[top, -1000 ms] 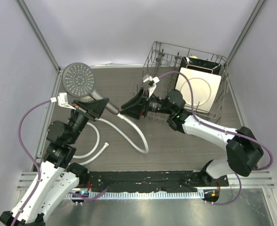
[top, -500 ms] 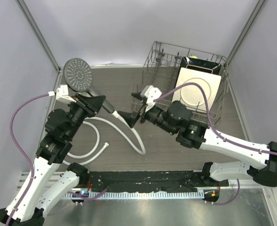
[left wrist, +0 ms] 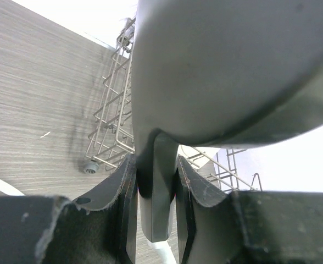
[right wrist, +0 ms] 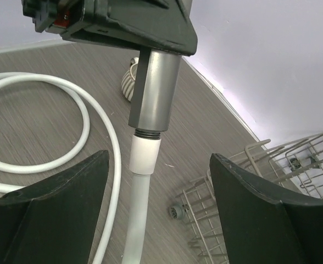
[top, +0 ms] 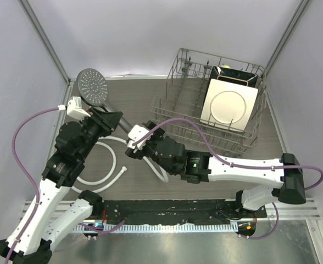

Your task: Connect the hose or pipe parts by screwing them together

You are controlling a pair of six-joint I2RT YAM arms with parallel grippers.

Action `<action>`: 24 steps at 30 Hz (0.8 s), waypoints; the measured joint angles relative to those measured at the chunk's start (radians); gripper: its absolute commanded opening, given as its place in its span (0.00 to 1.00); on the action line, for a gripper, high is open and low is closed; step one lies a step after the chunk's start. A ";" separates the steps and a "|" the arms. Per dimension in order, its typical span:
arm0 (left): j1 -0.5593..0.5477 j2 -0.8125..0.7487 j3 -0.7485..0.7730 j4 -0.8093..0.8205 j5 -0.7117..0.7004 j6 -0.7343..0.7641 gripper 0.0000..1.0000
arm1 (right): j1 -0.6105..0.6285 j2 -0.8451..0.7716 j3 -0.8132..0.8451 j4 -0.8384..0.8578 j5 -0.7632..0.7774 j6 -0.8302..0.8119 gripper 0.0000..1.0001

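The grey shower head (top: 93,86) is held up at the back left, its handle (right wrist: 156,82) slanting down to the right. My left gripper (top: 110,119) is shut on that handle (left wrist: 157,181), one finger (left wrist: 123,203) on each side. The white hose (top: 162,171) hangs from the handle's end. Its white nut (right wrist: 145,154) sits on the handle's thread, with a few turns of thread showing above it. My right gripper (right wrist: 159,209) is open on either side of the hose below the nut, touching neither. The rest of the hose (top: 113,159) lies looped on the table.
A wire dish rack (top: 175,102) stands at the back right with a white plate (top: 230,107) leaning in it; its corner foot (right wrist: 175,210) is close by. A small ribbed cup (right wrist: 129,80) stands behind the handle. Grey walls close in both sides.
My right gripper let go of the hose end, opened, and swung left and nearer, round to the near side of the joint. The left arm kept the shower head at nearly the same place.
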 measured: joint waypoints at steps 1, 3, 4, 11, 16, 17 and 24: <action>0.000 0.000 0.000 -0.005 -0.002 -0.002 0.00 | 0.004 0.010 0.003 0.000 0.011 -0.007 0.78; 0.000 -0.002 0.000 -0.012 -0.005 -0.006 0.00 | 0.011 0.031 0.010 0.006 0.032 -0.016 0.78; 0.000 -0.003 0.000 -0.014 -0.007 -0.009 0.00 | 0.013 0.040 0.014 0.007 0.040 -0.019 0.76; 0.000 -0.006 0.000 -0.028 -0.008 -0.031 0.00 | 0.018 0.103 0.048 0.026 0.095 -0.041 0.60; 0.000 -0.015 0.000 -0.034 -0.012 -0.036 0.00 | 0.019 0.135 0.065 0.029 0.126 -0.048 0.55; 0.000 -0.016 0.000 -0.034 -0.013 -0.037 0.00 | 0.019 0.138 0.066 0.029 0.129 -0.047 0.55; 0.000 -0.024 0.000 -0.040 -0.021 -0.050 0.00 | 0.019 0.154 0.075 0.028 0.143 -0.031 0.54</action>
